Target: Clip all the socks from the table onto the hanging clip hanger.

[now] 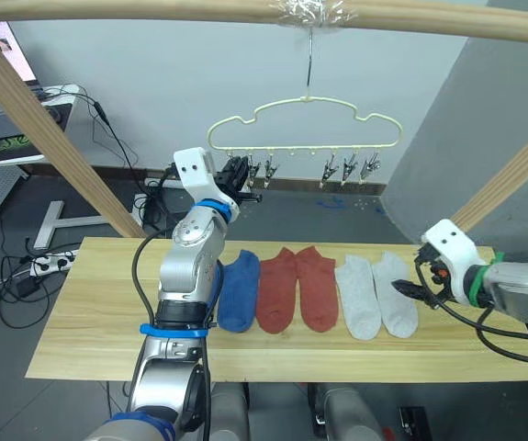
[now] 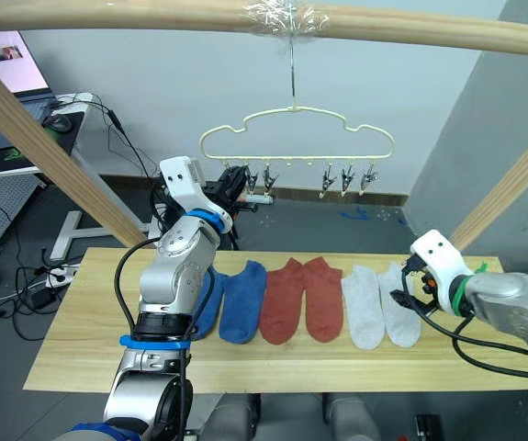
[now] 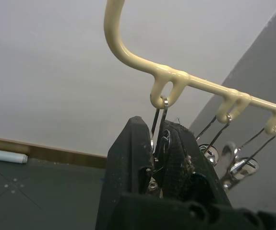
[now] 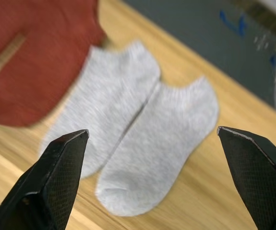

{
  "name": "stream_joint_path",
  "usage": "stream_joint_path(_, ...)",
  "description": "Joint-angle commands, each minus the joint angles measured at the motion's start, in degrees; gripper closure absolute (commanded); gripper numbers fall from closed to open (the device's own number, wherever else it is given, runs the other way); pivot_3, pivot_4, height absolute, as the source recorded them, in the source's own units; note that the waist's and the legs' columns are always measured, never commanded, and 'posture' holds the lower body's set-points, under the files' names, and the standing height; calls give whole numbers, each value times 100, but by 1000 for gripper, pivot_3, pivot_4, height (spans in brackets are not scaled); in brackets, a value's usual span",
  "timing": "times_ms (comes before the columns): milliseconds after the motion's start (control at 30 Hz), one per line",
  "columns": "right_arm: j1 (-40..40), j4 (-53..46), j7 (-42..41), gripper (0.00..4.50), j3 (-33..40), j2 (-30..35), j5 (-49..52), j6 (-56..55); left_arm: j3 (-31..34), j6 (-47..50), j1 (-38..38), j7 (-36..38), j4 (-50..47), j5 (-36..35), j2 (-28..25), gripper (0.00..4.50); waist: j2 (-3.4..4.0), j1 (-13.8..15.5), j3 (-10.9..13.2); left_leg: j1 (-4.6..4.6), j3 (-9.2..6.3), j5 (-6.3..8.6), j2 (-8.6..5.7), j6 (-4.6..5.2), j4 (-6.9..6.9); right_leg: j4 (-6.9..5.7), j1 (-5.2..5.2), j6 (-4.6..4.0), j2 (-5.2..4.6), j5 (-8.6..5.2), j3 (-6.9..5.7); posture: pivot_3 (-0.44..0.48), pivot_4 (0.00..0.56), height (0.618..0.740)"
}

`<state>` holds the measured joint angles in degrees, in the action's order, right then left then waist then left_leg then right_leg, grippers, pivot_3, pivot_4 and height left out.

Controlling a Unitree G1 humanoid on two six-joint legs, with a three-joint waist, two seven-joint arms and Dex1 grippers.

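Our left pincer (image 3: 159, 158) pinches the clip hanger's (image 1: 305, 124) end clip while our right pincer (image 4: 152, 177), wide apart, hovers over the grey socks (image 4: 142, 143) lying ahead on the bench (image 1: 89, 322); soft, limp, light, best pinched at a cuff.

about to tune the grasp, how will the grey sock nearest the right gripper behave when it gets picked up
The outer grey sock lies flat and soft on the table, so it will probably droop and fold rather than hold its shape. It looks light. It touches its twin, so the open right gripper might drag both.
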<state>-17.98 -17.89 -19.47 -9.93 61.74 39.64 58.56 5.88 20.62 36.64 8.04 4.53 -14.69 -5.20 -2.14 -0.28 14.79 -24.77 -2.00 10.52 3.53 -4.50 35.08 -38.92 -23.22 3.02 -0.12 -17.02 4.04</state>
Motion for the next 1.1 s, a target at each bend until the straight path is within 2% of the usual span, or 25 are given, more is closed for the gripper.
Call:
stream_joint_path(33, -350, 623, -546, 0, -462, -106, -865, -453, 14, 75, 52, -90, -386, -39, 37, 4242, 2, 12, 10, 0, 0, 0, -1, 0, 0, 0, 0, 0, -1, 0, 0, 50, 293, 740)
stream_joint_path(233, -989, 2071, -1328, 0, -1132, -554, -1962, -791, -25, 229, -13, -163, -592, -57, 87, 4242, 4, 27, 107, 0, -1, 0, -1, -1, 0, 1, 0, -2, -1, 1, -1, 67, 307, 740)
stream_joint_path(433, -1571, 3352, -1708, 0, -1261, -1159, -2697, -1135, -53, 333, -52, -254, -740, -56, 165, 4242, 4, 31, 168, -2, -1, -1, -2, -1, 0, 0, 0, -23, -4, 14, -1, 87, 316, 740)
stream_joint_path(633, -2017, 4235, -1948, 0, -1286, -1659, -3289, -1440, -80, 449, -101, -313, -902, -54, 192, 4242, 5, 39, 224, -1, -4, -1, -1, -2, -1, -3, 0, -23, -3, 15, -5, 101, 321, 740)
stream_joint_path(900, -2240, 5054, -2146, 0, -1149, -2182, -3716, -1673, -73, 607, -177, -365, -1115, -55, 153, 4242, -3, 78, 264, -1, -8, -1, -1, -3, -1, -4, 1, -17, -4, 20, -8, 139, 333, 740)
stream_joint_path(1100, -2210, 5328, -2351, 0, -1121, -2334, -4006, -1724, -47, 767, -201, -374, -1246, -101, 137, 4242, -10, 78, 267, 1, -14, -3, -1, -6, 1, -5, 6, -7, -3, 27, -10, 154, 335, 740)
